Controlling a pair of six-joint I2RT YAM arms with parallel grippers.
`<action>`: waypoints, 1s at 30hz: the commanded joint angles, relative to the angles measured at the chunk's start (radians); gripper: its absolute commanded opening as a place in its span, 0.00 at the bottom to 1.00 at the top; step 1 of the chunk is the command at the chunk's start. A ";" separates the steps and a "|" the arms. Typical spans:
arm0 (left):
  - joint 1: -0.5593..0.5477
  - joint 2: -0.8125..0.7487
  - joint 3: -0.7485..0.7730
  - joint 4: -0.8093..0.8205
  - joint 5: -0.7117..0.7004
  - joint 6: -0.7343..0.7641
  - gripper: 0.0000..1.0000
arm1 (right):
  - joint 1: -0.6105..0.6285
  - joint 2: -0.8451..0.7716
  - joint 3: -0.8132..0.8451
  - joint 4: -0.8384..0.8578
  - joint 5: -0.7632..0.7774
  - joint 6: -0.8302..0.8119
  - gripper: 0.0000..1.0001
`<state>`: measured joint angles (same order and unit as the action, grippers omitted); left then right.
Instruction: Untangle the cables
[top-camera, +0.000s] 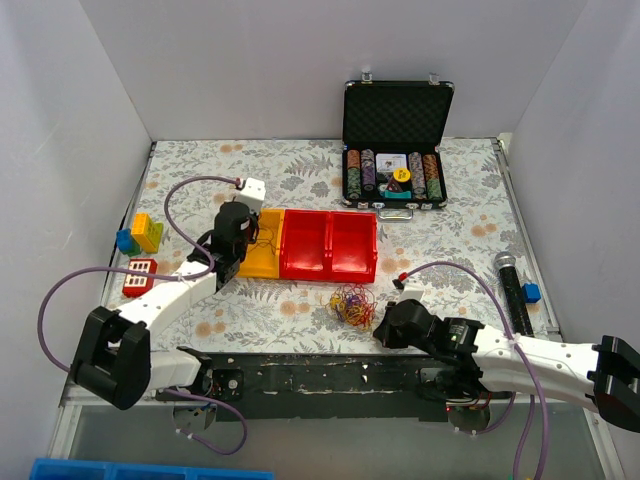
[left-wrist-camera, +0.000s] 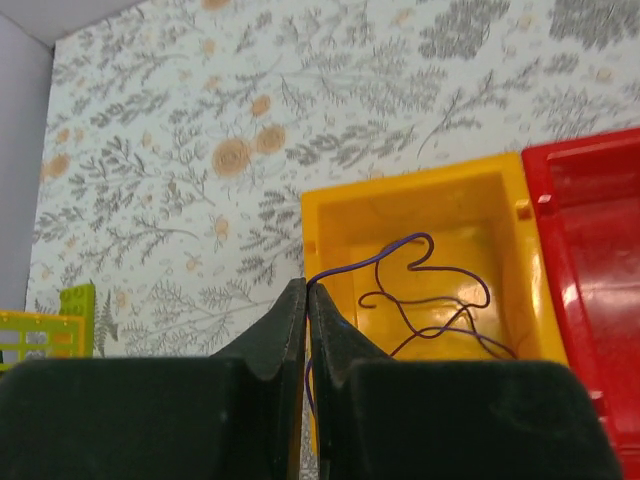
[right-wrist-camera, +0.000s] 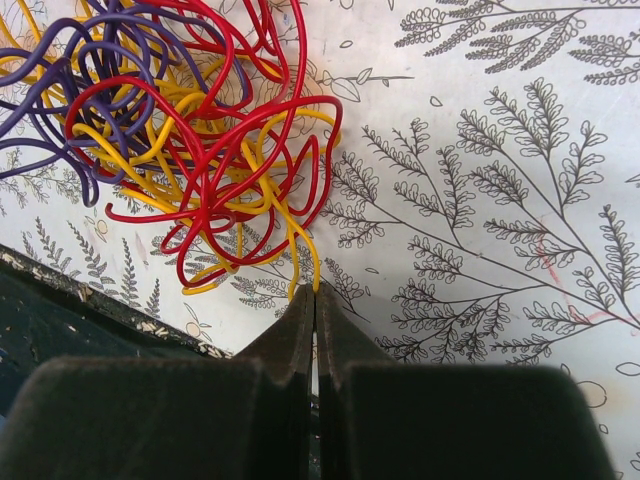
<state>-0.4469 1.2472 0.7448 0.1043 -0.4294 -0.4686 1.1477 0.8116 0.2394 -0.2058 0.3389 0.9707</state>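
A fist-sized snarl of red, yellow and purple cables (top-camera: 353, 305) lies on the floral table near the front edge. It fills the upper left of the right wrist view (right-wrist-camera: 200, 130). My right gripper (top-camera: 380, 328) (right-wrist-camera: 315, 288) sits just right of the snarl, shut on a yellow cable (right-wrist-camera: 300, 245) that runs out of it. A single purple cable (left-wrist-camera: 430, 270) lies in loose loops in the yellow bin (top-camera: 262, 262) (left-wrist-camera: 410, 200). My left gripper (top-camera: 228, 265) (left-wrist-camera: 306, 290) is at the bin's left wall, shut on the end of that purple cable.
Two red bins (top-camera: 330, 245) adjoin the yellow one. An open case of poker chips (top-camera: 397, 150) stands at the back. A microphone (top-camera: 512, 290) and a blue block (top-camera: 531, 292) lie at the right. Coloured blocks (top-camera: 147, 232) and a red block (top-camera: 140, 277) lie at the left.
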 joint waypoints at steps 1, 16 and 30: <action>0.005 -0.017 -0.059 -0.005 -0.023 0.010 0.00 | 0.009 0.017 -0.005 -0.046 -0.003 -0.006 0.01; 0.005 0.239 0.192 -0.267 0.216 -0.091 0.17 | 0.012 0.028 0.011 -0.056 0.002 0.000 0.01; 0.002 -0.077 0.197 -0.465 0.621 0.117 0.98 | 0.014 0.029 0.024 -0.040 0.006 -0.033 0.01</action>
<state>-0.4458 1.2659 0.9257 -0.2714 0.0307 -0.4503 1.1526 0.8181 0.2420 -0.2008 0.3416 0.9630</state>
